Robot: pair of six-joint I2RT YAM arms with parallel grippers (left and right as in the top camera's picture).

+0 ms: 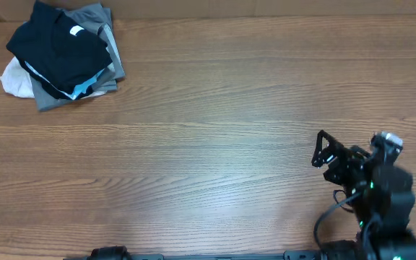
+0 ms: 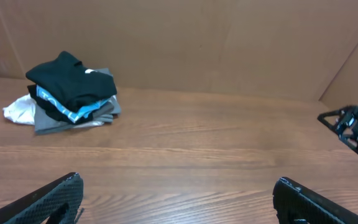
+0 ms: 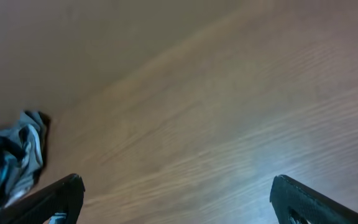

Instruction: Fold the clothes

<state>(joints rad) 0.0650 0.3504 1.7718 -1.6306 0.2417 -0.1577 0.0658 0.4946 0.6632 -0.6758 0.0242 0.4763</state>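
Observation:
The clothes, a folded black T-shirt (image 1: 56, 47) with a small white label at the neck, lie on top of a pile at the table's far left corner. The left wrist view shows the shirt (image 2: 73, 81) far ahead on the left. In the right wrist view only the pile's edge shows, at the left border. My left gripper (image 2: 178, 180) is open over bare wood, nothing between its fingers. My right gripper (image 1: 316, 149) hovers at the near right, far from the pile. It (image 3: 178, 178) is open and empty too.
Under the black shirt lie grey garments (image 1: 110, 61), a light blue layer (image 2: 73, 112) and a white cloth (image 1: 14, 79). A brown cardboard wall (image 2: 229, 43) closes the table's far side. The wooden table (image 1: 215, 137) spreads between pile and arms.

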